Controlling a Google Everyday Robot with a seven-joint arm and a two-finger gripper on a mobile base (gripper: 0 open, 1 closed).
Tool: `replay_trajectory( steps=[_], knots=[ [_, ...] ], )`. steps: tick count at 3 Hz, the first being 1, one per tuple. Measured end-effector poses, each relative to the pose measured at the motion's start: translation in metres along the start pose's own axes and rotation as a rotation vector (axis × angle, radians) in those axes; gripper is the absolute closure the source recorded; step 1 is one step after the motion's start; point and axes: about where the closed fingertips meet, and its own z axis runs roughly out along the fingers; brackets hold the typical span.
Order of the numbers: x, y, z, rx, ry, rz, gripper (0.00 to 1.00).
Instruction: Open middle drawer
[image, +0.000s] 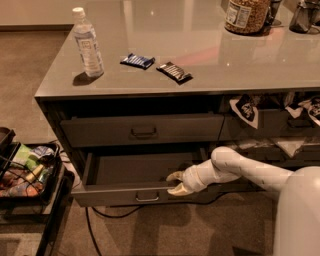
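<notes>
Office pantry — snack counter (215, 52), gripper (171, 184) at drawer (110, 194)

my tool (176, 183) at the middle drawer (110, 196) front rim, my arm (250, 172) cut off at the right edge, jar (245, 15) on the worktop (200, 55) cropped at top, drawer's back lost in shadow, cart (59, 186) clutter too blurred to name

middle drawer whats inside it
The middle drawer shows only bare floor, with the end effector at its front edge. Its back part is hidden beneath the upper drawer.
</notes>
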Motion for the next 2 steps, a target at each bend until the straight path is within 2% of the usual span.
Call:
replay_trajectory(
  steps=[1,2],
  knots=[
    [-0.002,0.004,0.000,-0.012,-0.003,-0.012,0.35],
    [-0.016,0.018,0.008,-0.063,-0.022,-0.050,0.12]
  ],
)
